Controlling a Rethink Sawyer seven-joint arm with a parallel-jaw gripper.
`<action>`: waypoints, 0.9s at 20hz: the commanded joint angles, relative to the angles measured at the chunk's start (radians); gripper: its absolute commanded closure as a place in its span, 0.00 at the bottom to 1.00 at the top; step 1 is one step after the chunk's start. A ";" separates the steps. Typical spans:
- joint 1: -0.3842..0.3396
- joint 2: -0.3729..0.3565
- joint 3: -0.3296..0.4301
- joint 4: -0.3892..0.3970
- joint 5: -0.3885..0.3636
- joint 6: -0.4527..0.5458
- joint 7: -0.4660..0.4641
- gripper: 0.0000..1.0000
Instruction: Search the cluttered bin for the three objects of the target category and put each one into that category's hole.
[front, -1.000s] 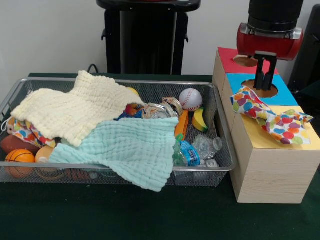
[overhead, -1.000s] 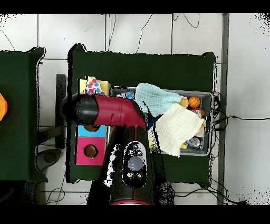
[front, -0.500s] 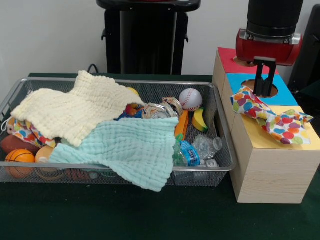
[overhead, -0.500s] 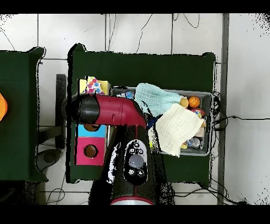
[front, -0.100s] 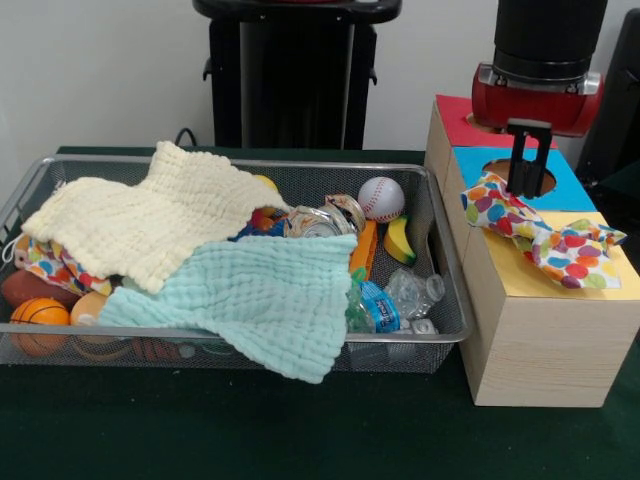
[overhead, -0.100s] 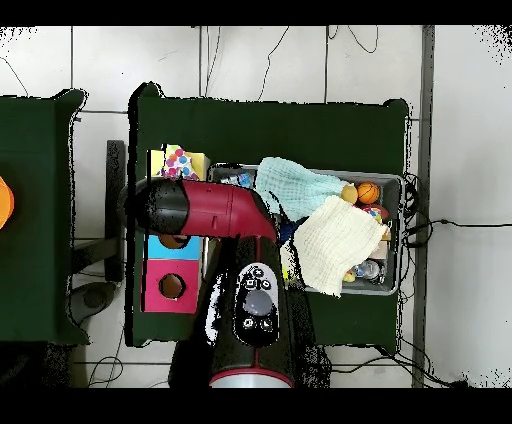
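A dark green table (front, -0.100s: 230, 430) stands before a pale wall, over a tiled floor (overhead, -0.100s: 110, 70). The pincer (front, -0.100s: 527, 175) hangs above the box's blue hole (front, -0.100s: 522, 178), seemingly closed and empty, just above the spotted cloth (front, -0.100s: 545, 232) draped over the yellow section (front, -0.100s: 560, 285).

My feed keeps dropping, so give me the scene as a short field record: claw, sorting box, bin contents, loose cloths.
claw: above the blue section's hole, holding nothing; shut
sorting box: red, blue, yellow tops; stands beside the bin
polka-dot cloth: draped over the blue-yellow boundary, outside any hole
wire bin: cluttered
cream cloth: lies over the bin's contents
mint cloth: hangs over the front rim
visible in bin: baseball, basketball, plastic bottle
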 joint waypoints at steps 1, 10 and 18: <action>-0.034 0.077 0.084 0.117 -0.073 -0.088 0.020 1.00; -0.024 0.088 0.072 0.112 -0.073 -0.086 0.028 1.00; -0.028 0.103 0.075 0.100 -0.080 -0.080 0.013 1.00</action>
